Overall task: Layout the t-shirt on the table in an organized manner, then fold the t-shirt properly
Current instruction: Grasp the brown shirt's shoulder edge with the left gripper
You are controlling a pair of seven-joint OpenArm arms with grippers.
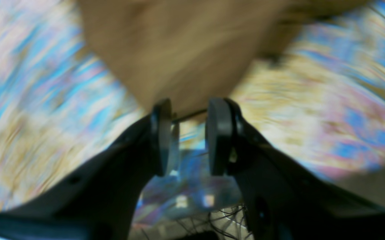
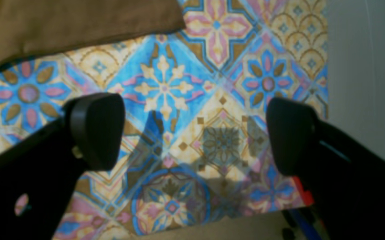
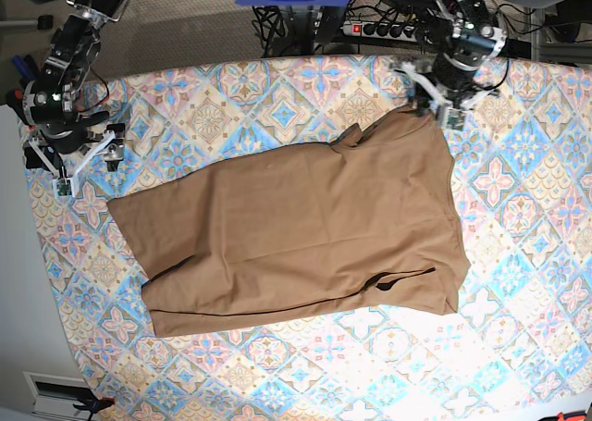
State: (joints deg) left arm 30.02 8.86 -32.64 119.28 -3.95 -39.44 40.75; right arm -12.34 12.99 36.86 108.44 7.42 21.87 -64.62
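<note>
The tan-brown t-shirt [image 3: 296, 227] lies spread fairly flat across the middle of the patterned table [image 3: 518, 254]. At its far right corner, my left gripper [image 3: 439, 106] hovers. The left wrist view is smeared by motion. In it my left gripper [image 1: 189, 106] has its jaws narrowly apart with table showing between them, and the t-shirt [image 1: 185, 50] tapers down to the fingertips. Whether they touch it is unclear. My right gripper [image 3: 79, 157] is at the table's left edge, left of the shirt. It [image 2: 195, 133] stands wide open over bare table [image 2: 165, 86], with the t-shirt [image 2: 62, 23] beyond it.
A power strip and cables [image 3: 370, 28] lie behind the table's far edge. The table's edge [image 2: 325, 66] runs close beside my right gripper, with grey floor [image 2: 362, 83] past it. Patterned cloth shows in front of and to the right of the shirt.
</note>
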